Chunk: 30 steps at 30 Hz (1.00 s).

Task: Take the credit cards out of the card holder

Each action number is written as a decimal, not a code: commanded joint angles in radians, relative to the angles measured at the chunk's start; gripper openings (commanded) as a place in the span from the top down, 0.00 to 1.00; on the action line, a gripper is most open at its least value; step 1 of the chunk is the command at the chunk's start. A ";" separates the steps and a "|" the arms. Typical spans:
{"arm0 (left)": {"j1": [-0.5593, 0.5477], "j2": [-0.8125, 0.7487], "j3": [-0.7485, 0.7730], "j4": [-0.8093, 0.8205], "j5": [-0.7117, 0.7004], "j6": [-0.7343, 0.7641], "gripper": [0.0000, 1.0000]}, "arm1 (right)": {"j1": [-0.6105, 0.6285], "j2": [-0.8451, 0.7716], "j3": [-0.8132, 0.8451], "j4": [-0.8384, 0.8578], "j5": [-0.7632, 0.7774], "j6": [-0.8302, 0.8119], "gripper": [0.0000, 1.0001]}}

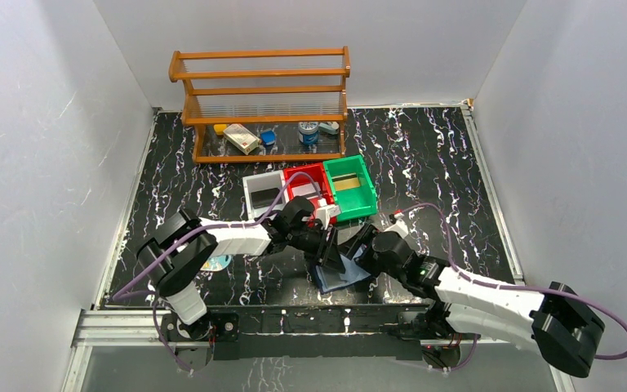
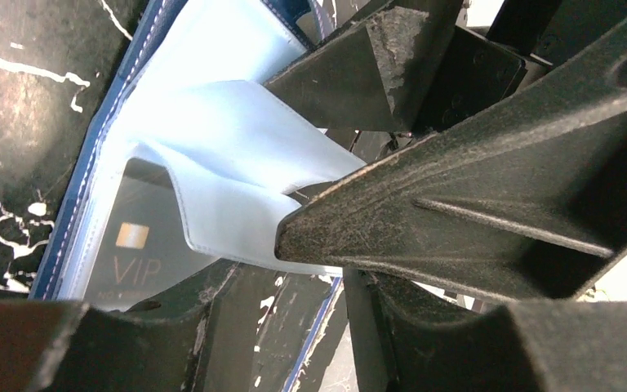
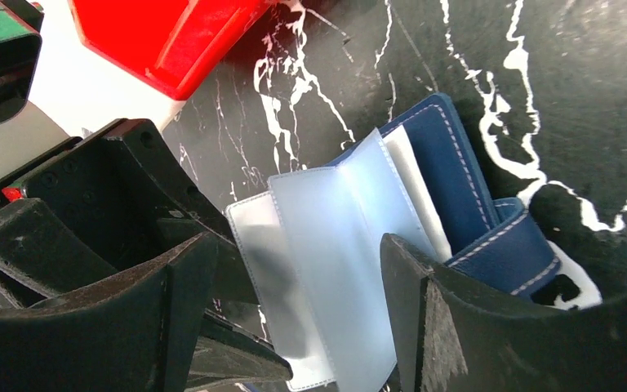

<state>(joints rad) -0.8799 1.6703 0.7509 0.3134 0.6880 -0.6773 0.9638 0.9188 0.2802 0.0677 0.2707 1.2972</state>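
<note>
1. I see the flat, dark navy folding card holder (image 1: 341, 276) lying open on the black, white-veined bench (image 1: 424, 163). It is near the front edge, between the tips of the two arms.
2. Its pale blue translucent plastic leaves (image 3: 335, 245) fan up from the navy cover.
3. The right fingers (image 3: 424, 327) stand wide apart, one on each side of those leaves. They clamp nothing and hold nothing.
4. The left fingers (image 2: 473, 212) are partly closed. One leaf bends upward and runs in under a fingertip; I cannot tell whether it is pinched.
5. A dark card with a gold chip and the letters VIP (image 2: 135, 261) sits inside a clear pocket of the card holder.
6. A red plastic bin (image 3: 171, 33) stands just beyond, apart from the card holder.
</note>
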 commanded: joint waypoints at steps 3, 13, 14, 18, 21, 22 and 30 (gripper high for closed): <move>-0.020 0.053 0.102 0.061 -0.010 -0.006 0.60 | 0.009 -0.089 0.014 -0.073 0.049 -0.002 0.17; -0.052 0.149 0.188 0.068 -0.013 -0.011 0.53 | 0.010 -0.308 0.035 -0.335 0.172 0.045 0.17; -0.057 0.156 0.198 0.067 -0.013 -0.011 0.53 | 0.009 -0.324 0.033 -0.346 0.175 0.047 0.17; -0.071 0.174 0.254 -0.033 -0.037 0.010 0.51 | 0.010 -0.372 0.018 -0.356 0.176 0.063 0.18; -0.073 0.163 0.251 -0.066 -0.046 0.033 0.45 | 0.009 -0.392 0.010 -0.361 0.173 0.074 0.19; -0.073 0.160 0.252 -0.078 -0.049 0.037 0.44 | 0.010 -0.395 0.008 -0.361 0.174 0.077 0.19; -0.075 -0.080 0.195 -0.189 -0.230 0.108 0.42 | 0.009 -0.391 0.020 -0.347 0.156 0.041 0.23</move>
<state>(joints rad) -0.9485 1.7962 0.9604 0.1993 0.5991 -0.6369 0.9646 0.5297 0.2802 -0.3183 0.4484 1.3613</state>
